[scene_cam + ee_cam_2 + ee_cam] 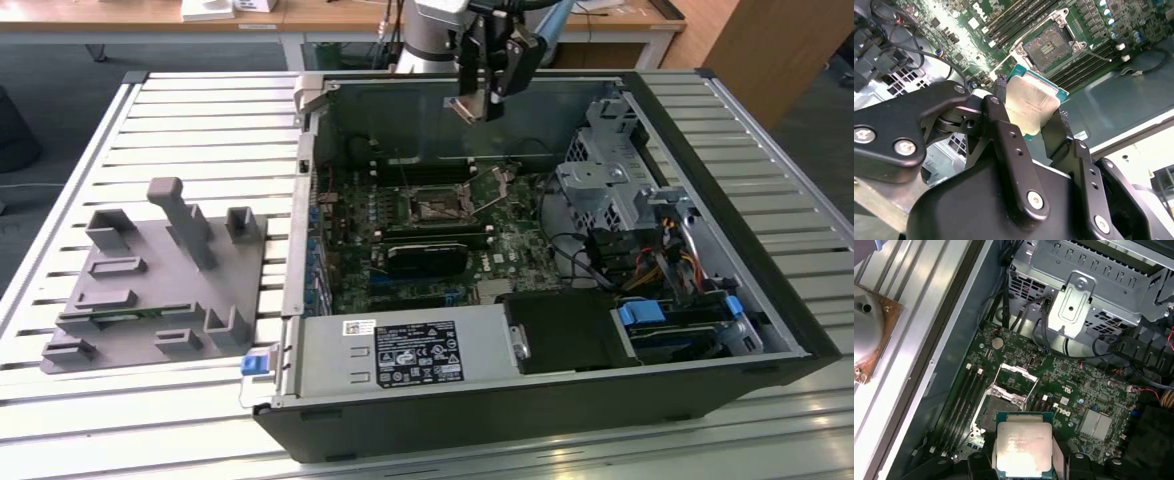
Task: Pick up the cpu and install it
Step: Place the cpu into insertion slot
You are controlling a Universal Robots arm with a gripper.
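Claw [1029, 107] clamped on the cpu [1035, 97]. In the second wrist view one fingertip [1000, 86] presses one edge and its partner presses the opposite edge, with the silvery top in plain sight between them. The chip hangs in the air, touching nothing but the claw.

Exterior view: the claw [478, 105] holds the cpu [463, 108] high over the far part of the open computer case [747, 200]. The socket [434, 207] lies below it and nearer the camera, well apart from the chip. The grey tray [147, 290] sits on the slatted counter [200, 110] at the exterior view's left, outside the case.

First wrist view: the cpu [1023, 447] is in the foreground, and the socket [1004, 402] is beyond it with its metal load plate [1016, 374] apparently swung up. The socket bed looks bare. Memory slots [961, 400] run alongside.

Judged step: carrying the chip to the socket, with seating not yet done.

To do this step well:
- Keep the grip on the rims only and no harder than it takes to hold. The chip is thin and its underside is delicate.
- Hold it flat. In the second wrist view it looks tilted against the board, though the camera angle may account for that.
- Square its corners to the socket frame while high up, not down among the contacts.
- Keep clear of the raised plate and the thin lever [1102, 56] beside the socket.
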